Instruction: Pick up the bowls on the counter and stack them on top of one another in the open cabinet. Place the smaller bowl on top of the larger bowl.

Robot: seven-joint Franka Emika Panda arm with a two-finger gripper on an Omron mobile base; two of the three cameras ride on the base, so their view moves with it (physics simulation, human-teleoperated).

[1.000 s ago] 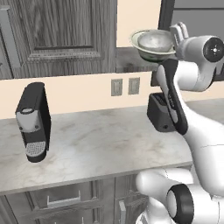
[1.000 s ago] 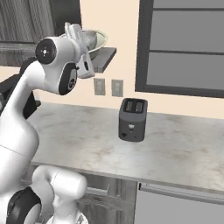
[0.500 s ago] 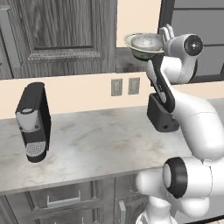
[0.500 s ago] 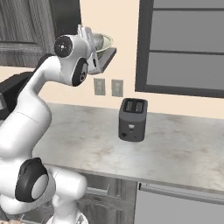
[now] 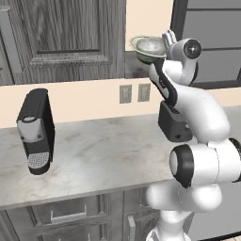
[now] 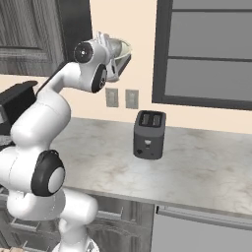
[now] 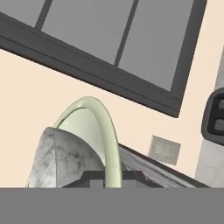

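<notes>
Carrying the larger bowl high, toward the open cabinet.
Gripper clamps the bowl's rim, holding it just beside the cabinet's lower right corner; the shelf lies right beneath the bowl, well above the counter.

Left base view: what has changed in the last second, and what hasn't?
The arm has swung left, carrying the larger bowl with the smaller bowl nested in it away from the window side toward the open cabinet. The gripper stays clamped on the larger bowl's rim. The coffee machine, the toaster and the counter are unchanged.
</notes>
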